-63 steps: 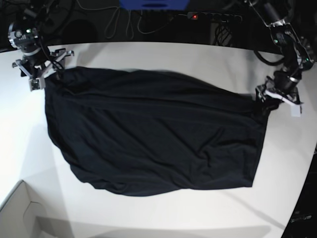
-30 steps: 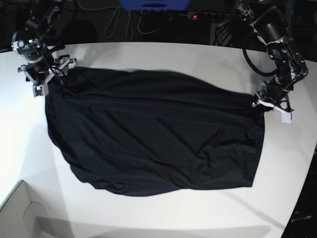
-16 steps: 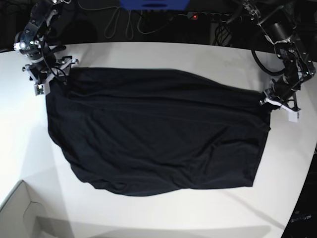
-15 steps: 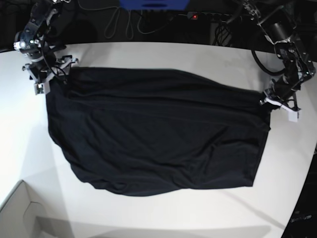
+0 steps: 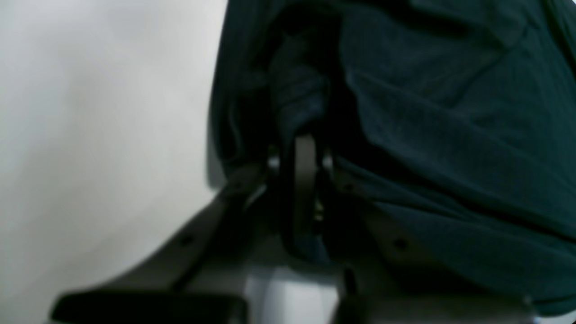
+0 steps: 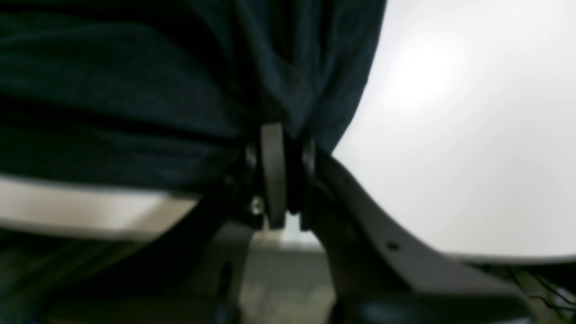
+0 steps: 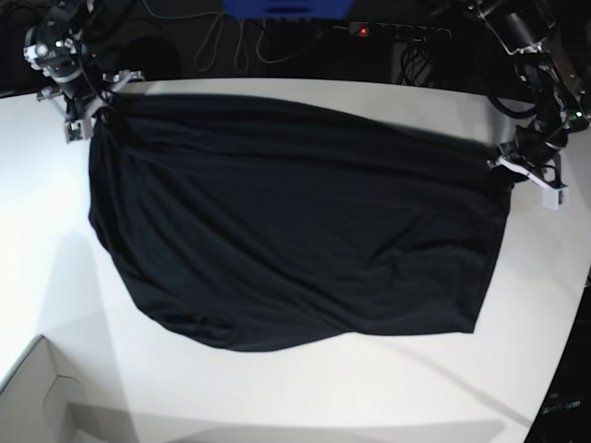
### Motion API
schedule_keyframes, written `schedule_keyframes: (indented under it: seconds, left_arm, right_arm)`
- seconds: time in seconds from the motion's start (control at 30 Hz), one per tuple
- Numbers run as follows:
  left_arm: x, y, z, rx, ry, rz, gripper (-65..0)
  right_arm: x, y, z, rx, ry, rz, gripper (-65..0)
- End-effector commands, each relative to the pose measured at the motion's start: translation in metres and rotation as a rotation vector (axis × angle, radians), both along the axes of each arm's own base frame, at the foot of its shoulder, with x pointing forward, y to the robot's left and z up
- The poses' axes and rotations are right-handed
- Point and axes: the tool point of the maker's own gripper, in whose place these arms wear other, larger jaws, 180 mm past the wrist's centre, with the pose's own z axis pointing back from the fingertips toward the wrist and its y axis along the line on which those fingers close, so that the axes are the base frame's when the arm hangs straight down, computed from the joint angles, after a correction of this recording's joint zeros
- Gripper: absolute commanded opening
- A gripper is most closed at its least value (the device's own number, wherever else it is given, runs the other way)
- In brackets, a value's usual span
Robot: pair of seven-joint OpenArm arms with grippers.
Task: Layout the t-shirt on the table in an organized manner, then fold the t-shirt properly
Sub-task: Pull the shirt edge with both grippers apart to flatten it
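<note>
The black t-shirt [image 7: 295, 221] lies spread out on the white table [image 7: 305, 397]. The left pincer [image 7: 513, 175] pinches one top corner of the cloth tight. The right pincer [image 7: 92, 109] pinches the other top corner. A white box [image 7: 37, 397] sits at the table's corner.

A white box [image 7: 32, 392] is seen at the lower left corner of the base view, its open inside partly shown. Beyond the far edge, a blue object [image 7: 286, 7] is cut off by the top border, a small red light [image 7: 364, 31] glows on a dark strip, and loose cables [image 7: 231, 41] are draped nearby.
</note>
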Motion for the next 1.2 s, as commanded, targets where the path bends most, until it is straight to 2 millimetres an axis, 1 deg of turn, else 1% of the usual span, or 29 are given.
schedule_keyframes:
  seconds: [0.0, 0.03, 0.1, 0.2, 0.3, 0.43, 0.5, 0.63, 0.67, 0.83, 0.9, 1.17]
  left_arm:
    - [0.004, 0.019, 0.018, 0.041, -0.052, 0.027, -64.9]
    - [0.000, 0.028, 0.020, 0.053, -0.051, 0.044, -64.9]
    - [-0.005, 0.038, 0.022, 0.061, -0.050, 0.069, -64.9]
    - [-0.010, 0.047, 0.023, 0.064, -0.052, 0.098, -64.9]
    - [-0.022, 0.059, 0.025, 0.087, -0.040, 0.115, -64.9]
    - [-0.028, 0.053, 0.020, 0.074, -0.021, 0.074, -64.9]
    - [-0.035, 0.055, 0.016, 0.077, 0.009, 0.067, -64.9]
    - [-0.039, 0.054, 0.013, 0.080, 0.031, 0.061, -64.9]
    - [-0.041, 0.053, 0.011, 0.074, 0.034, 0.062, -64.9]
    - [-0.059, 0.054, 0.004, 0.082, 0.073, 0.058, -64.9]
    - [-0.066, 0.054, 0.000, 0.083, 0.090, 0.059, -64.9]
    - [-0.090, 0.053, -0.011, 0.083, 0.146, 0.056, -64.9]
  right_arm:
    - [0.002, -0.004, 0.009, -0.030, -0.019, 0.011, -65.0]
    - [-0.001, 0.000, 0.010, -0.031, -0.016, 0.026, -65.0]
    - [-0.007, 0.006, 0.010, -0.031, -0.001, 0.052, -65.0]
    - [-0.012, 0.014, 0.006, -0.021, 0.017, 0.076, -65.0]
    - [-0.012, 0.019, 0.005, -0.014, 0.018, 0.088, -65.0]
    - [-0.012, 0.019, 0.005, -0.014, 0.021, 0.088, -65.0]
    - [-0.012, 0.019, 0.005, -0.014, 0.021, 0.088, -65.0]
    - [-0.017, 0.019, 0.003, -0.013, 0.030, 0.088, -65.0]
    - [-0.015, 0.019, 0.006, -0.018, 0.023, 0.091, -65.0]
    - [-0.011, 0.017, 0.014, -0.036, 0.005, 0.096, -65.0]
    - [-0.011, 0.012, 0.015, -0.049, 0.006, 0.102, -65.0]
    - [-0.007, 0.008, 0.016, -0.058, 0.003, 0.107, -65.0]
